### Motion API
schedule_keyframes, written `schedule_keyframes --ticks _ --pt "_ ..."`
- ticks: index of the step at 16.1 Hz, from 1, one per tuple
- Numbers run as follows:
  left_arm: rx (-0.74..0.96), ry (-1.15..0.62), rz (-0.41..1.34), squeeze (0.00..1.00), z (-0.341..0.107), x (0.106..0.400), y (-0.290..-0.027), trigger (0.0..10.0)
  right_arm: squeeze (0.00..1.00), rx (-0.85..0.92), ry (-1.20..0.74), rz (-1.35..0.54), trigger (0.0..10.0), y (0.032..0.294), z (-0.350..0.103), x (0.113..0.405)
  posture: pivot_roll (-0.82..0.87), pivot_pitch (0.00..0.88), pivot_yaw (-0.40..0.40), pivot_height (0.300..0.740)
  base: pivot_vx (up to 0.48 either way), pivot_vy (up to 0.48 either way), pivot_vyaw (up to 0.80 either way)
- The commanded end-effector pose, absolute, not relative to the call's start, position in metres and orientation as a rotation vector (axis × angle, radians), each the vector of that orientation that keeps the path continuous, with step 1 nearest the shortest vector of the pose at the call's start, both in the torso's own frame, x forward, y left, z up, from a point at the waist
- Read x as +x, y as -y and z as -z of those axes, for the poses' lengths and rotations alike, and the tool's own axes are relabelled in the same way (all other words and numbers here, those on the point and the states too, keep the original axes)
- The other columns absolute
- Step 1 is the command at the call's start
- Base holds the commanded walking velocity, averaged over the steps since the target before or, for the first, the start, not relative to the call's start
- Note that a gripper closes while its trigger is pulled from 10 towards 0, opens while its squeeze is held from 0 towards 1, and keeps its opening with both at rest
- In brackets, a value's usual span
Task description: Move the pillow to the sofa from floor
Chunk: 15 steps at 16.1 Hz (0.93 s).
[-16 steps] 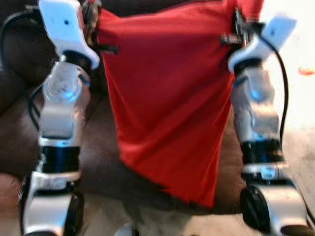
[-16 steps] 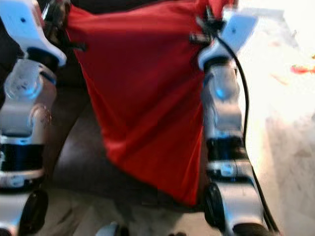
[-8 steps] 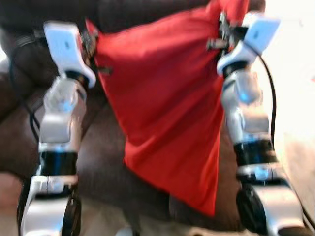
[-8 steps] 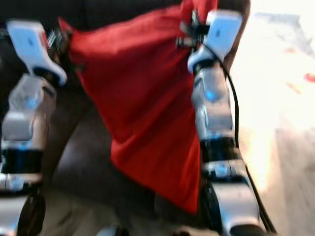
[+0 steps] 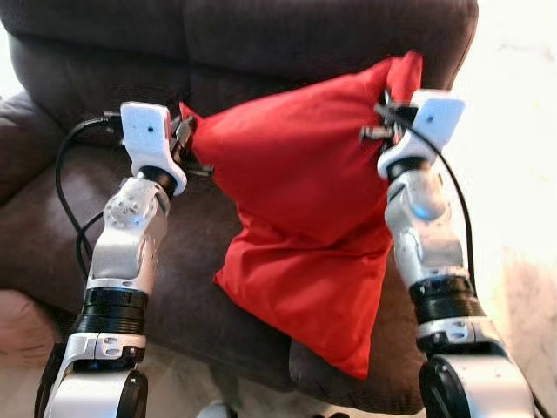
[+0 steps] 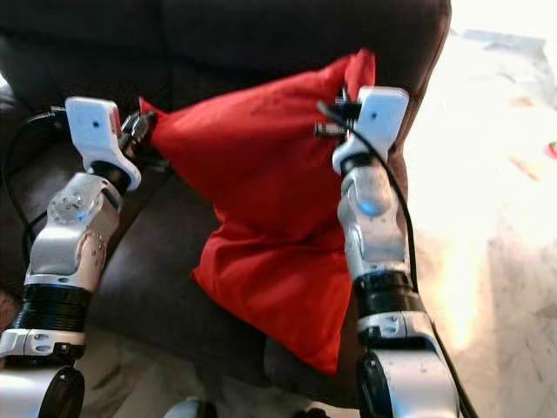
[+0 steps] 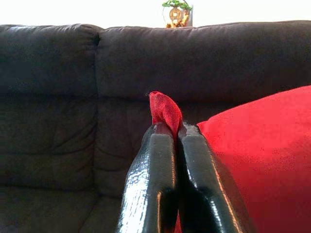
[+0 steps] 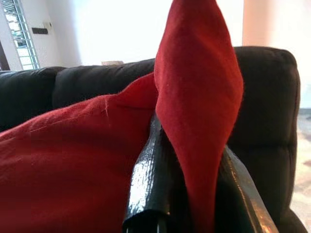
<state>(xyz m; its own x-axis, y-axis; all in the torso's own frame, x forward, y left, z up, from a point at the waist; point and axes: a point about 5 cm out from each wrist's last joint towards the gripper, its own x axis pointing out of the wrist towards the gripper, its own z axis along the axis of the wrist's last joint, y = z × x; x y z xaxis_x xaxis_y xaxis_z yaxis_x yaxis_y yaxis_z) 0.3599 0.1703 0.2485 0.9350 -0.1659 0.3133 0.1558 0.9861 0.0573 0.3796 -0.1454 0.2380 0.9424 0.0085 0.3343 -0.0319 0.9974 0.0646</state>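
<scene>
The broad dark brown fabric sofa (image 5: 104, 52) stood before us, its seat and backrest bare but for the pillow. We held the soft red fabric pillow (image 5: 305, 209) slung between our arms above the seat, its lower part resting on it short of the front edge. It looked light and limp, best held by its top corners. Our left gripper (image 7: 170, 133) had its jaws clamped on one corner, and our right gripper (image 8: 189, 145) had its jaws pinched on the other. We judged there was ample open seat room toward the backrest for setting it down.
</scene>
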Motion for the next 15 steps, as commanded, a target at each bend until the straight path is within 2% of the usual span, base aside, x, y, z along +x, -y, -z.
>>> schedule_keyframes --ticks 1,5,11,12,13,14,15 --pt "0.051 0.324 0.142 0.00 -0.247 0.359 -0.173 10.0 0.00 0.070 0.325 -0.024 10.0 0.144 -0.231 0.379 0.18 0.152 0.008 0.740 0.000 0.000 0.00" --pt "0.042 0.303 0.058 0.00 -0.241 0.363 -0.183 10.0 0.00 0.065 0.299 -0.046 10.0 0.139 -0.220 0.377 0.19 0.159 0.008 0.740 0.000 0.000 0.00" --pt "0.035 0.322 0.057 0.00 -0.245 0.364 -0.180 10.0 0.00 0.065 0.304 -0.059 10.0 0.137 -0.220 0.376 0.19 0.160 0.006 0.740 0.000 0.000 0.00" --pt "0.034 0.325 0.058 0.00 -0.245 0.364 -0.180 10.0 0.24 0.070 0.310 -0.067 10.0 0.136 -0.221 0.376 0.18 0.157 0.007 0.740 0.000 0.000 0.00" --pt "0.032 0.330 0.058 0.00 -0.245 0.364 -0.180 10.0 0.83 0.071 0.315 -0.070 10.0 0.136 -0.222 0.376 0.18 0.155 0.007 0.740 0.000 0.000 0.00" --pt "0.030 0.336 0.060 0.00 -0.246 0.364 -0.180 10.0 1.00 0.070 0.324 -0.073 10.0 0.135 -0.224 0.376 0.18 0.150 0.007 0.740 0.000 0.000 0.00" --pt "0.028 0.338 0.060 0.00 -0.246 0.364 -0.180 10.0 1.00 0.065 0.326 -0.069 10.0 0.135 -0.225 0.376 0.18 0.150 0.007 0.740 0.000 0.000 0.00"
